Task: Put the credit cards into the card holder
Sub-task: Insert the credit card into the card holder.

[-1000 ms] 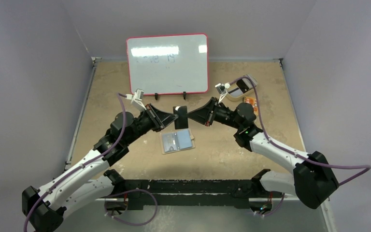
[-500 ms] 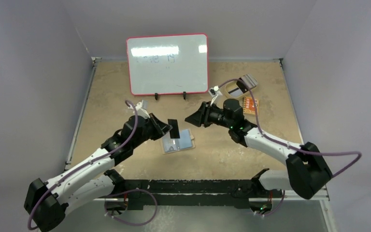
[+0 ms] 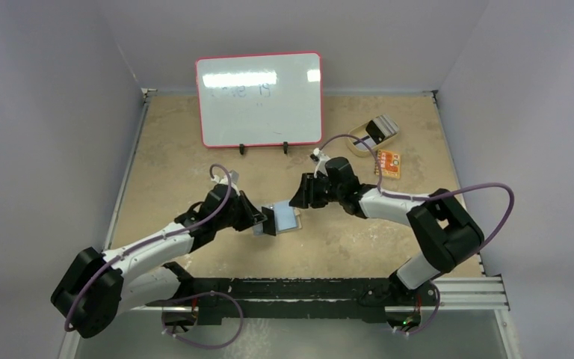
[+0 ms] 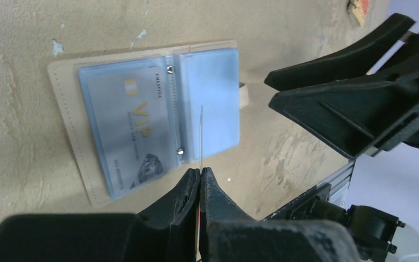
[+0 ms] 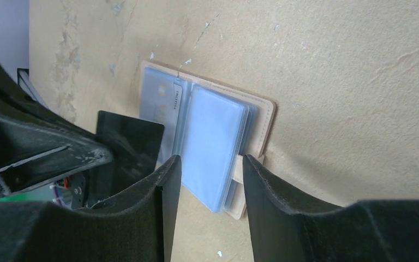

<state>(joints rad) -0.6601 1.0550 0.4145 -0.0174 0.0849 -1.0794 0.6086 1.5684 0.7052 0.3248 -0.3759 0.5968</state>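
Right now the insertion step is in hand. The left pincer is clamped tight on one dark card. The left wrist view shows that card edge-on, a thin line standing upright over the card holder.

The holder lies open near the middle of the table, tan cover down, with its clear sleeves facing up. A VIP card already sits in the sleeve on the 9 o'clock side of that view.

Seen from above, the left pincer reaches in from 9 o'clock of the holder and the right pincer from 1 o'clock. The right pincer is partly open and has hold of nothing. Its fingers straddle the loose stack of sleeves and the snap tab; I cannot tell whether they touch the plastic.

More cards wait in a tan dish toward 1 o'clock of the table, well apart from the holder.

By my reading, one card is stored, one is on its way, and the dish's lot is yet to come. The next move likely calls for tilting the held card flatter and guiding its leading edge into a sleeve mouth. Meanwhile the right pincer would steady or part the sleeves. Slick plastic could let the card skate past the opening or nudge the holder aside.
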